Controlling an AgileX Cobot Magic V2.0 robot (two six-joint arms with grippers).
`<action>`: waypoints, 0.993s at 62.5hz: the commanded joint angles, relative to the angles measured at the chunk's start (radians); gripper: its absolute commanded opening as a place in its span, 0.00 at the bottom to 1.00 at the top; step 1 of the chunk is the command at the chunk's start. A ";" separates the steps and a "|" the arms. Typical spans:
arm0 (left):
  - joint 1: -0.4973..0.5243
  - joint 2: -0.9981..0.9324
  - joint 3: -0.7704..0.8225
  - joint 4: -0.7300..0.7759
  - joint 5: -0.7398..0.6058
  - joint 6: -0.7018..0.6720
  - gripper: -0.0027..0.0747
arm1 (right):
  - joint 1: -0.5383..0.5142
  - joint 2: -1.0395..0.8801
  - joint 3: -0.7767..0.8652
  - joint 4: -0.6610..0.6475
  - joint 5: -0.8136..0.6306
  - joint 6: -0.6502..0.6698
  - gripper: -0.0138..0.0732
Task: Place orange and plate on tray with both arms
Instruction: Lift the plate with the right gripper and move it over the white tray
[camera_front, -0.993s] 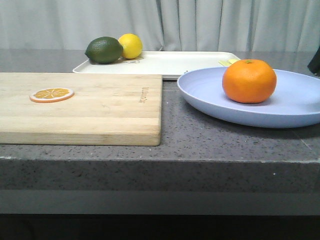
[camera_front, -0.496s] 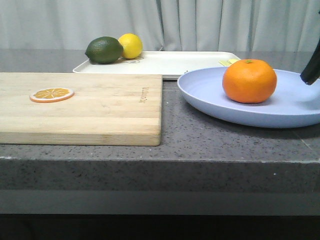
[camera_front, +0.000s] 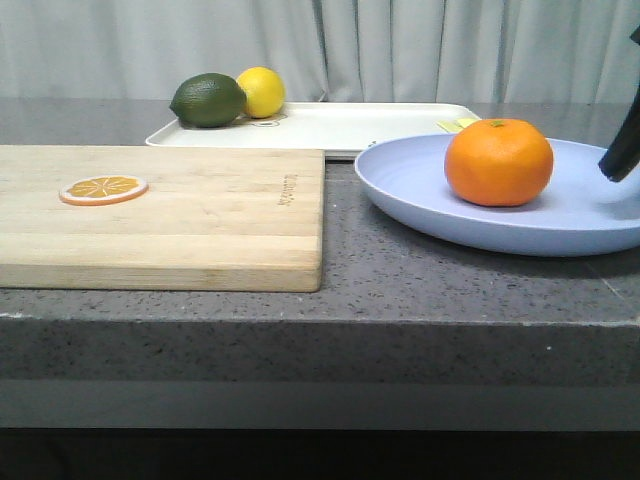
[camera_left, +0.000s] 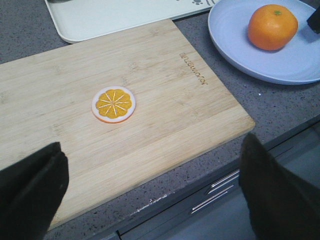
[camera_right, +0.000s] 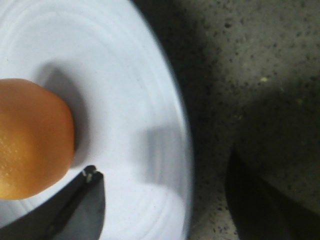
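- Change: a second ago the right edge of the front view was nearly clear. Now the right gripper (camera_right: 165, 210) is in over the right side of the plate (camera_front: 420, 195), a bit closer than half a second ago.
- Right gripper: jaws wide, straddling the plate's right rim; one finger (camera_right: 80, 210) over the plate just beside the orange (camera_front: 499, 162), the other outside over the counter (camera_front: 400, 280). We can't tell if either touches the rim yet.
- So we read this as lining up a rim grasp, not yet closed.
- Orange sits in the plate; plate is on the counter, right of the board (camera_front: 160, 215), near side of the tray (camera_front: 370, 125). Neither is on the tray yet.
- Tray is far centre, with an avocado (camera_front: 208, 100) and lemon (camera_front: 261, 91) at its left end; the right part looks free for the plate.
- Left gripper (camera_left: 150, 195): jaws wide, holding nothing, hovering near the board's near edge, slice (camera_left: 113, 104) beyond it.
- Risk: the orange can roll if the plate tilts on lift.
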 joint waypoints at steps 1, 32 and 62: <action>0.002 -0.003 -0.023 -0.010 -0.074 -0.011 0.90 | -0.006 -0.030 -0.027 0.036 0.005 -0.020 0.59; 0.002 -0.003 -0.023 -0.010 -0.084 -0.011 0.90 | -0.007 -0.026 -0.027 0.036 -0.011 -0.015 0.08; 0.002 -0.003 -0.023 -0.010 -0.084 -0.011 0.90 | -0.007 -0.026 -0.031 0.065 -0.020 0.007 0.08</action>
